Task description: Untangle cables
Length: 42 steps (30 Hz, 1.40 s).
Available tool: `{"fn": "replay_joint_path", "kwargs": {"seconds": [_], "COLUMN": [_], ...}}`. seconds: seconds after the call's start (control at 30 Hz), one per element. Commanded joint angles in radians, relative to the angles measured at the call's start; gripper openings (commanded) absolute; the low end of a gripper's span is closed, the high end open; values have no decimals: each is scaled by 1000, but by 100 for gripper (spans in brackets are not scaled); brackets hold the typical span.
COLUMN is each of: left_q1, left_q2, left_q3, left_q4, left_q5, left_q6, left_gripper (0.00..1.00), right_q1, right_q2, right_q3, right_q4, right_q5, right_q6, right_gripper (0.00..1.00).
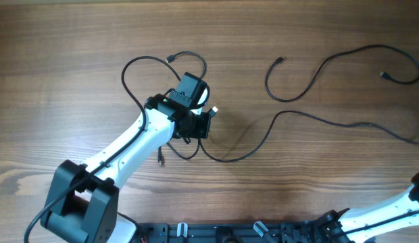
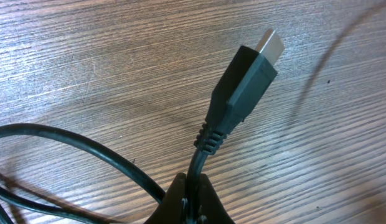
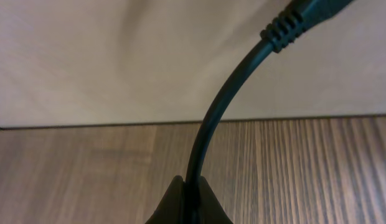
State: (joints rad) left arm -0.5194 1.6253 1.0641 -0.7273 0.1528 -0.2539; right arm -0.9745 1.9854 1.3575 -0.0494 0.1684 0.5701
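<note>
Cables (image 1: 150, 59) lie across the middle and right of your table (image 1: 61, 40). Your left gripper (image 2: 190, 198) sits at the centre, its jaws pinched tight on one cord just below the ribbed collar of a plug (image 2: 246, 78), whose metal tip points up and away from the fingers.

Around that gripper you have a tangle (image 1: 177, 146). One loop bulges toward the upper left, other strands pass under the wrist, and a loose end (image 1: 161, 160) lies beside the left arm (image 1: 128, 148). From the tangle a long cable (image 1: 317, 119) runs right and leaves the picture at the right edge. Above it, well apart, a separate cable (image 1: 358, 49) curls near the top right corner with both ends free.

Bare wood stretches from the loop to the left and top edges, and along the near side between the two arms.

Your right gripper (image 3: 190, 200) sits low at the near right. Its jaws are closed on a black cord (image 3: 208, 124) that rises from between the fingertips to a ribbed collar at the top of the wrist view. You cannot tell which cable this is. Ahead of it the table's right edge meets a pale wall (image 3: 87, 56).
</note>
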Motion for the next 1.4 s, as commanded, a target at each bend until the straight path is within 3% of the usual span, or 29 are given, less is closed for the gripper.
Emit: {"fn": "replay_joint_path", "kwargs": {"seconds": [0.0,0.33,0.53,0.77,0.83,0.87,0.9,0.93,0.97,1.03,1.13,1.37], "left_q1": [-2,-2,2,27,39,42,42,42,42,42,42,42], "left_q2": [39,111,113,113,113,113,113,113,113,112,112,14], "left_q3": [0,-26,-105,-179,-180,-180,-180,-180,-180,-180,-179,-179], "left_q4": [-3,-23,-23,-18,-18,-18,-18,-18,-18,-18,-16,45], "left_q5": [-21,-94,-356,-403,-405,-405,-405,-405,-404,-404,-404,-389], "left_q6": [38,38,38,38,38,38,38,38,38,37,33,29], "left_gripper": [4,4,4,5,14,46,62,89,100,100,100,100], "right_q1": [-3,-3,-3,-3,-3,-3,-3,-3,-3,-3,-3,1], "right_q2": [37,42,42,42,42,42,42,42,42,42,42,-13], "right_q3": [11,10,10,10,10,10,10,10,10,10,10,10], "right_q4": [19,59,95,100,100,100,99,98,98,98,92,51], "right_q5": [-13,0,0,0,0,0,0,-1,-1,-14,-36,-131], "right_q6": [-19,-47,-51,-74,-73,-73,-73,-73,-72,-73,-92,-177], "right_gripper": [5,5,5,5,5,5,8,24,42,73,99,100]}}
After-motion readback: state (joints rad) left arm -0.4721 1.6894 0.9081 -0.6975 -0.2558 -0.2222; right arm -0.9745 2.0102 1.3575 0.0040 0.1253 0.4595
